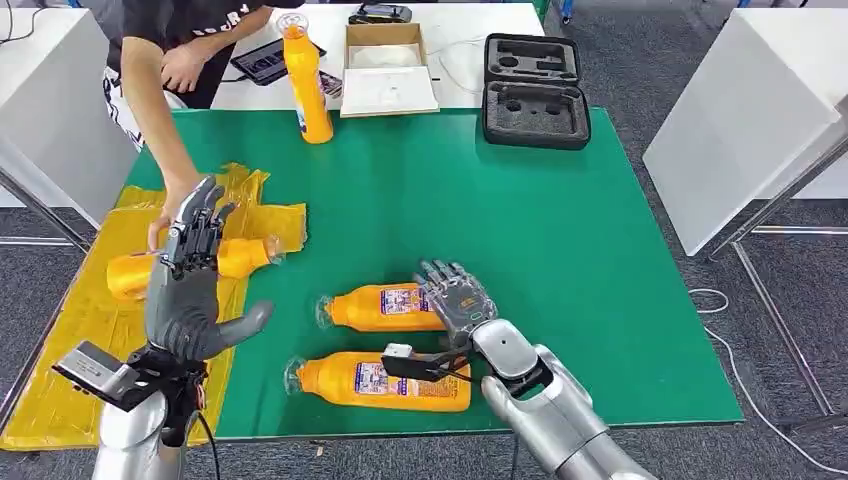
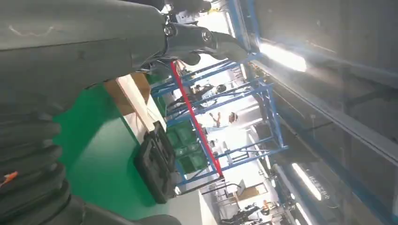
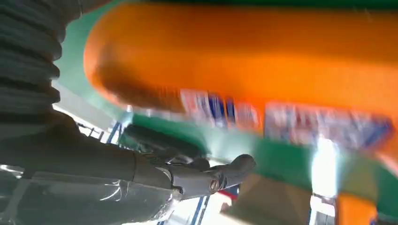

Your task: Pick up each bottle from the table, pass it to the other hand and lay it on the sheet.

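On the yellow sheet (image 1: pixel 60 360) one bottle (image 1: pixel 180 265) is already lying, a person's hand (image 1: pixel 165 222) resting on it. The left hand (image 1: pixel 195 290) is hovering above with fingers apart, holding nothing. Two bottles are lying on the green tabletop (image 1: pixel 560 250); the right hand (image 1: pixel 455 300) is reaching the farther bottle (image 1: pixel 385 308) (grip unclear). Next, I judge, it needs to close and lift.
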You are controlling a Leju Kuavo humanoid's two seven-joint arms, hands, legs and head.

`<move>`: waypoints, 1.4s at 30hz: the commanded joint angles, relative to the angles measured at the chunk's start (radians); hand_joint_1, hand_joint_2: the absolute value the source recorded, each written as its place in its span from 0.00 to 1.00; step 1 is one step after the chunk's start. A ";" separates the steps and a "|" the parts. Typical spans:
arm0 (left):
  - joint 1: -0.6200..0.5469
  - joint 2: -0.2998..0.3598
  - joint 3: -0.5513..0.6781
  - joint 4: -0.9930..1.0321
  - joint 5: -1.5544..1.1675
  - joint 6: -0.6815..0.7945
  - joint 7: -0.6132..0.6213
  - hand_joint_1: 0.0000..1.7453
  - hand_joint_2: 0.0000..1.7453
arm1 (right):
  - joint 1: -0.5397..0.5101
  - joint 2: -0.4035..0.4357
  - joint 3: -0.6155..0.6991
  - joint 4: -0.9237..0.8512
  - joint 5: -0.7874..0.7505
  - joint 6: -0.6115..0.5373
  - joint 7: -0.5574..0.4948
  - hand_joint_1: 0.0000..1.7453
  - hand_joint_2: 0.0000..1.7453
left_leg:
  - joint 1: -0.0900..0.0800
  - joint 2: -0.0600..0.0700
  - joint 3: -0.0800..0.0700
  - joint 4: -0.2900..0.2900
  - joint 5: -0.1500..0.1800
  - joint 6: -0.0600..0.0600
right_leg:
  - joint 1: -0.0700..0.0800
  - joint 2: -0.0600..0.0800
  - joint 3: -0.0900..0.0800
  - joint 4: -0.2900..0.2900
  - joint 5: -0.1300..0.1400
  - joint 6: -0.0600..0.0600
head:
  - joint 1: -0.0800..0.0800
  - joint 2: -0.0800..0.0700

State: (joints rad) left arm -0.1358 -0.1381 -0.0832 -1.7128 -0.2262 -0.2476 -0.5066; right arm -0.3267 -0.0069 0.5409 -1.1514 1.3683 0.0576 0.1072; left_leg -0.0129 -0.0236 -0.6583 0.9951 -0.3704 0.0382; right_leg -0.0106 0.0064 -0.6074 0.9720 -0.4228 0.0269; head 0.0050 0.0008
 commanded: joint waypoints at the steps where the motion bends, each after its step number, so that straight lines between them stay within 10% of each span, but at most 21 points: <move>1: -0.015 0.000 -0.013 0.043 0.003 -0.004 -0.006 0.00 1.00 | -0.075 0.003 0.003 0.209 -0.009 0.015 -0.005 0.00 1.00 | 0.001 0.002 0.007 0.001 -0.003 -0.003 | 0.001 0.000 0.008 -0.001 -0.002 -0.001 | 0.000 0.000; 9: -0.041 0.004 -0.026 0.072 0.018 -0.009 -0.007 0.00 1.00 | -0.125 0.013 -0.051 0.341 -0.044 -0.003 -0.013 0.00 1.00 | 0.001 0.001 0.008 0.000 -0.001 -0.003 | 0.001 -0.001 0.008 -0.001 -0.001 -0.001 | 0.000 0.000; 10: -0.043 0.005 -0.027 0.073 0.020 -0.009 -0.005 0.00 1.00 | -0.134 0.014 -0.058 0.364 -0.048 -0.019 -0.021 0.09 1.00 | 0.001 0.001 0.010 0.000 -0.001 -0.003 | 0.001 -0.002 0.009 -0.002 -0.001 -0.001 | 0.000 0.000; 11: -0.043 0.006 -0.027 0.073 0.022 -0.008 -0.004 0.00 1.00 | -0.135 0.017 -0.073 0.368 -0.062 -0.036 -0.024 0.86 1.00 | 0.001 0.001 0.010 0.000 -0.001 -0.003 | 0.001 -0.002 0.009 -0.001 -0.001 -0.001 | 0.000 0.000; 12: -0.042 0.008 -0.027 0.073 0.022 -0.008 -0.004 0.00 1.00 | -0.136 0.015 -0.074 0.371 -0.062 -0.038 -0.026 0.90 1.00 | 0.001 0.001 0.010 0.000 -0.001 -0.003 | 0.001 -0.002 0.009 -0.002 0.000 -0.001 | 0.000 0.000; 42: -0.048 0.008 -0.022 0.084 0.029 -0.004 0.003 0.00 1.00 | -0.147 0.034 -0.089 0.387 -0.075 -0.065 -0.029 0.99 1.00 | 0.000 0.000 0.008 -0.001 0.001 -0.001 | 0.000 -0.001 0.008 -0.001 0.001 -0.001 | 0.000 0.000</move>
State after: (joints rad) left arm -0.1428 -0.1381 -0.0942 -1.7018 -0.2056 -0.2548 -0.5131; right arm -0.4555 0.0179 0.4578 -0.8556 1.2997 -0.0045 0.0805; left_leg -0.0134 -0.0228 -0.6518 0.9951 -0.3689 0.0384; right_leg -0.0108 0.0067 -0.6022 0.9717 -0.4217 0.0262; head 0.0050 0.0008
